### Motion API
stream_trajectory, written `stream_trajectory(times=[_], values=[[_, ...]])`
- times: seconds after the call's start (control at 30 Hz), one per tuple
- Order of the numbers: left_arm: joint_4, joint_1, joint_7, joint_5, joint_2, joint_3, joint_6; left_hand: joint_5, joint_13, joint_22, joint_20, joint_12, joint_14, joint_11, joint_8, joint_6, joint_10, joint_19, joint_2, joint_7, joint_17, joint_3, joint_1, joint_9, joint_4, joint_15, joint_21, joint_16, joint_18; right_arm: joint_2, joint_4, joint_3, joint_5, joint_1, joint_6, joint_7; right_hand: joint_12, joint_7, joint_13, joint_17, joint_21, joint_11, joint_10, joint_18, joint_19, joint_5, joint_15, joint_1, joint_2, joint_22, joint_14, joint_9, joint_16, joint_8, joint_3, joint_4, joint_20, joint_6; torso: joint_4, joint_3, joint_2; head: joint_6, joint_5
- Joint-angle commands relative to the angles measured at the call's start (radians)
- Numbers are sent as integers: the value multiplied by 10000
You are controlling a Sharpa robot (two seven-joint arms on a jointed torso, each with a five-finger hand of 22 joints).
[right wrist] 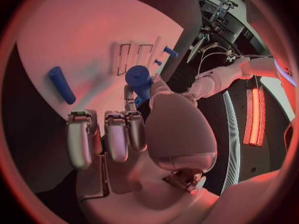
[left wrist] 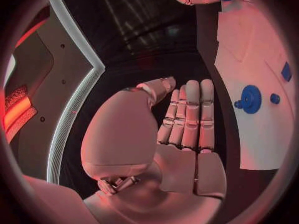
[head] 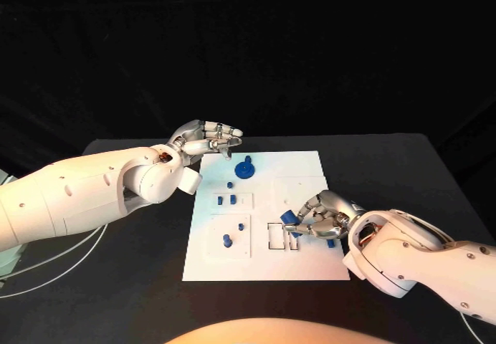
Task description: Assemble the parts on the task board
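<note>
The white task board (head: 294, 168) lies mid-table. My right hand (head: 322, 218) hovers over its right-hand side and pinches a short blue cylinder (head: 288, 217) between thumb and finger, plain in the right wrist view (right wrist: 138, 78). Just beside it are outlined rectangular slots (head: 281, 236). A blue bar (right wrist: 61, 83) lies flat on the board by the hand. My left hand (head: 207, 136) is raised at the board's far left corner, fingers straight and together (left wrist: 187, 114), holding nothing. A round blue disc part (head: 245, 170) sits on the board near it (left wrist: 250, 99).
Several small blue pegs stand on the board's left half (head: 231, 198), (head: 242, 226), (head: 227, 240). The blue bar (head: 331, 244) lies close to my right wrist. Black table (head: 413, 172) surrounds the board. White cables (head: 62, 258) trail at the left.
</note>
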Motion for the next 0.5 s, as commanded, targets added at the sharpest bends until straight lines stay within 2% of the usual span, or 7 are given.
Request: stream_trajectory(times=[0.03,0.13,0.2,0.5], values=[[40,6,49,56,25,7,126,51,-17,-8,79,69,-34,-5,-26,-97,-43,20,55,5,-12,1,-74,-15,65,4,-64,-27,147,162,-93,-3,382,-38,622,-71,-77,-132,1963,1941,-81,-80,555,-137,844,69,-89,-198,127,2422,892,112,-45,254,-97,-1,-57,215,1,9,-2,-24,25],[47,6,46,60,26,7,123,59,-22,-23,85,76,-37,-1,-26,-104,-55,21,69,8,-14,2,-106,-19,98,9,-86,-23,147,354,-223,-7,373,-82,831,-232,-145,-190,1915,1918,-102,-127,526,-133,837,71,-128,-441,227,2416,887,135,-57,367,-188,3,-80,331,-1,4,10,-28,47],[47,7,46,62,26,7,122,59,-22,-23,85,76,-37,-1,-26,-104,-55,21,69,8,-14,2,-106,-19,98,9,-86,-23,147,440,-288,-9,328,-109,905,-316,-152,-200,1912,1917,-111,-137,526,-131,834,71,-136,-501,257,2414,887,137,-58,386,-209,5,-87,342,-12,16,5,-34,51],[50,7,50,68,14,7,119,62,-25,-34,89,81,-38,0,-26,-108,-63,21,75,10,-14,2,-127,-21,118,12,-102,-20,147,630,-396,-12,200,-184,1025,-478,-118,-236,1951,1922,-76,-168,559,-137,842,73,-162,-637,350,2422,889,152,-59,457,-253,3,-107,395,-12,24,1,-84,68]])
